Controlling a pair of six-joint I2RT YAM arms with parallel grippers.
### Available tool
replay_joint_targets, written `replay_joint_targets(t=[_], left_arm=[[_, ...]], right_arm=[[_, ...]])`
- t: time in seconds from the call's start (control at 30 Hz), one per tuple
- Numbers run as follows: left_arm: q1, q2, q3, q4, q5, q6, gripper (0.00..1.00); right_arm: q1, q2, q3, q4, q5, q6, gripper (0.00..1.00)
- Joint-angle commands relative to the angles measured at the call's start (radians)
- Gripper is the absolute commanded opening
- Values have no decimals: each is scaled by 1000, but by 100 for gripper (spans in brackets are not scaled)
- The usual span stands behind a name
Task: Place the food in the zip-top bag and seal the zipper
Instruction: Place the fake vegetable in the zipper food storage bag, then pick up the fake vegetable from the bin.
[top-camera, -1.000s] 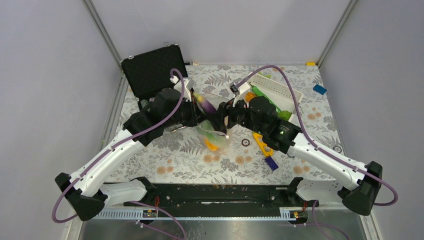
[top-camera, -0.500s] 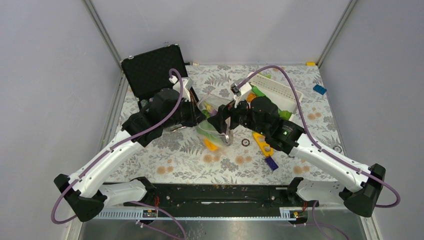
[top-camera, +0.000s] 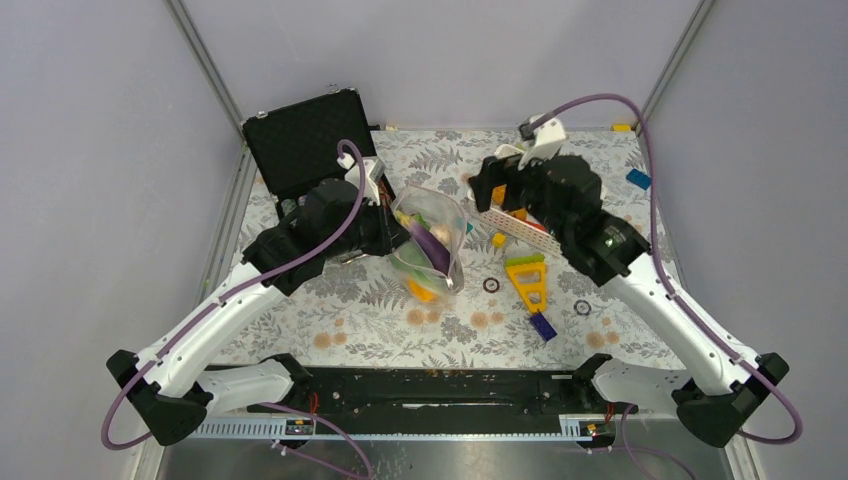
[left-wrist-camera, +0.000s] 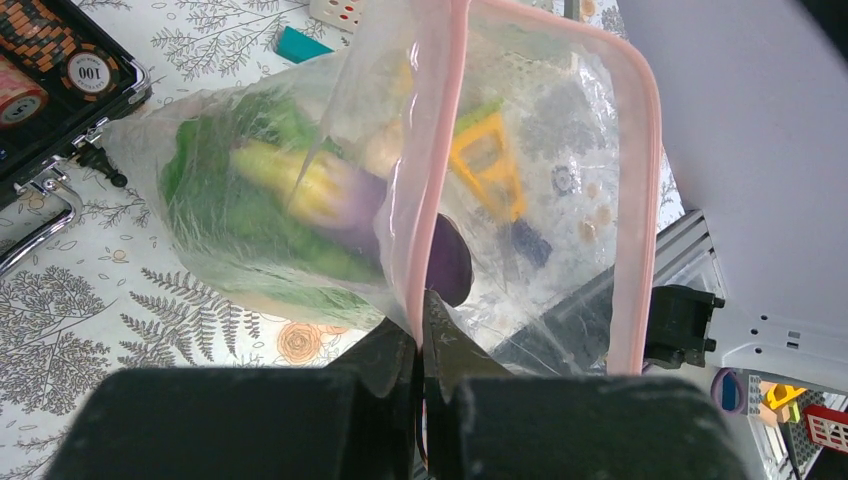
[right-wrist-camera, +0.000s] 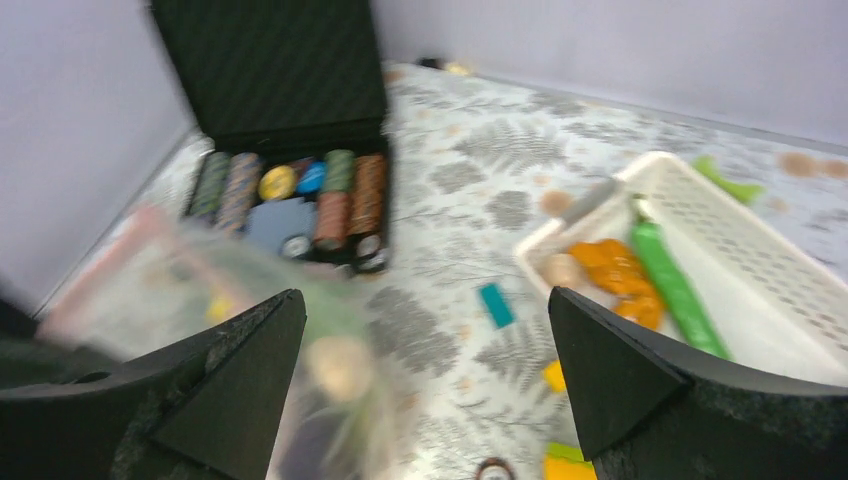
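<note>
We find the left gripper (left-wrist-camera: 420, 325) clenched on the zipper (left-wrist-camera: 437, 150), the pink strip that rims the mouth of the zip-top bag (top-camera: 432, 232); its jaws meet on the strip with no gap between them. The bag hangs from this grip near the middle of the desk (top-camera: 350, 300), slightly toward the left edge; we cannot tell whether its lower end rests on the desk. The mouth stands open, and in the left wrist view the zipper forms a wide loop. Inside the bag we see the green lettuce leaf (left-wrist-camera: 225, 215) and a yellow and purple vegetable (left-wrist-camera: 330, 195). A yellow-orange piece (top-camera: 424, 290) shows at the bag's lower end; we cannot tell whether it lies inside or beneath. The right gripper (right-wrist-camera: 423, 300) is released: its fingers stand wide apart with nothing between them, and it hovers over the far-right part of the desk, well apart from the bag. The white basket (right-wrist-camera: 770, 300) near it holds an orange lumpy piece (right-wrist-camera: 612, 265) and a long green vegetable (right-wrist-camera: 672, 285). The black case (top-camera: 300, 140), lid raised, occupies the far-left corner and holds rows of poker chips (right-wrist-camera: 300, 195). A yellow block (top-camera: 527, 280) and a blue block (top-camera: 542, 325) lie right of the bag, toward the near edge. A teal block (right-wrist-camera: 495, 305) lies between case and basket.
</note>
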Motion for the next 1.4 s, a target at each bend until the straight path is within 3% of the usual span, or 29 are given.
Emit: replay_joint_targets(t=[0.0, 0.17, 0.37, 0.53, 0.63, 0.77, 1.0, 1.37], left_arm=[[2, -15, 8, 40, -10, 23, 1], [2, -11, 9, 39, -14, 34, 1], [3, 10, 17, 35, -26, 47, 2], [3, 23, 27, 30, -38, 49, 3], [3, 34, 38, 22, -45, 55, 3], [3, 48, 46, 13, -49, 58, 3], [2, 54, 41, 5, -83, 64, 3], [3, 56, 31, 5, -110, 68, 3]], right_arm=[[-169, 69, 100, -92, -1, -25, 100], [-326, 225, 177, -173, -50, -34, 100], [-438, 511, 295, -211, -178, -205, 100], [-455, 764, 486, -331, -118, -416, 99], [-461, 866, 554, -352, -55, -454, 99], [-468, 937, 573, -332, -88, -517, 96], [-473, 1054, 602, -280, -88, -620, 81], [-477, 1162, 660, -229, -48, -727, 71]])
